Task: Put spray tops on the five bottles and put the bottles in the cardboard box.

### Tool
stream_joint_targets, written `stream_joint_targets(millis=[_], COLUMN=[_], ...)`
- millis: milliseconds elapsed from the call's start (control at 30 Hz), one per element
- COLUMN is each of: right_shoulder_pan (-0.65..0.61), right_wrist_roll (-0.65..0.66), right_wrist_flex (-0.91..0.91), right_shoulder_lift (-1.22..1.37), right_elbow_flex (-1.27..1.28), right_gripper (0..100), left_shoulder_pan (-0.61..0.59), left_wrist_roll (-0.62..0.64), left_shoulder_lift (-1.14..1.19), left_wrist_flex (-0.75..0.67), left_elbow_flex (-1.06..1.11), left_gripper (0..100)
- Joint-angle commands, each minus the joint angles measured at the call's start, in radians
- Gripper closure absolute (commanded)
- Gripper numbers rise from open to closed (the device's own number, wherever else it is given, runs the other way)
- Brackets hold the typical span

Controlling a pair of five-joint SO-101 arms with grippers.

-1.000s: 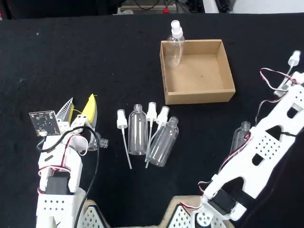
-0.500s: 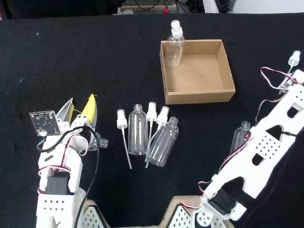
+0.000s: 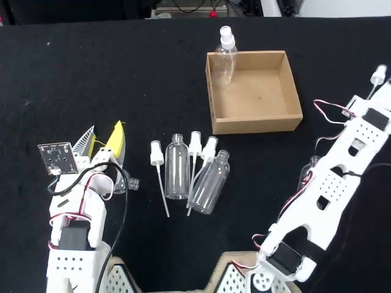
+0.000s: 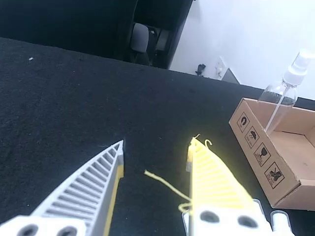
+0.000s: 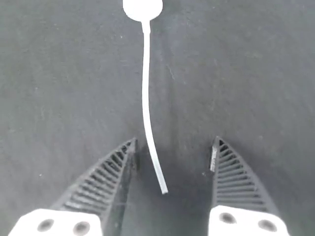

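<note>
**Change since 0.5 s ago:** my right arm [image 3: 342, 177] has swung to the left and reached farther out. It now covers more of the uncapped bottle [image 3: 307, 174] lying beneath it. My left arm and every other item are unmoved.

**Right gripper [image 5: 174, 141]:** my 2 fingers are spread and grip nothing. The loose spray top [image 5: 144, 73] lies flat on the black table [image 3: 91, 73], straight ahead. Its head sits beyond my fingertips. Its dip tube runs back into the gap between them and touches neither.

**Appearance:** 1 round white head and 1 thin pale tube, straight for most of its length and bent slightly near the free end.

**Left gripper [image 4: 156, 143]:** fingers are spread and empty, raised over the table, well apart from the cardboard box [image 3: 256, 125]. 1 capped bottle [image 3: 224, 58] stands in the box's far-left corner.
</note>
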Motion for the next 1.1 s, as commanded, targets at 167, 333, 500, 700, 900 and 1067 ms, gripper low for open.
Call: stream_joint_targets(millis=[167, 333, 500, 700, 900, 1067], right_shoulder_pan=[-0.028, 0.006, 0.057, 0.078, 0.089, 0.077], right_wrist_roll=[-0.011, -0.011, -0.005, -0.005, -0.003, -0.003], right_wrist_flex=[-0.044, -0.041, 0.008, 0.206, 0.388, 0.351], right_shoulder_lift=[-0.022, -0.024, -0.025, -0.11, -0.185, -0.211], right_elbow_flex=[-0.048, -0.048, -0.048, -0.047, -0.047, -0.047], right_gripper=[97.5, 98.8, 98.8, 98.8, 98.8, 98.3], left_shoulder_pan=[0.012, 0.012, 0.012, 0.013, 0.013, 0.013], left_wrist_roll=[-0.011, -0.011, -0.011, -0.011, -0.011, -0.011], left_shoulder_lift=[-0.015, -0.015, -0.015, -0.012, -0.012, -0.011], left_wrist_flex=[-0.012, -0.012, -0.012, -0.012, -0.012, -0.012], left_elbow_flex=[0.022, 0.022, 0.022, 0.022, 0.022, 0.022], left_gripper=[80, 80, 80, 80, 80, 80])
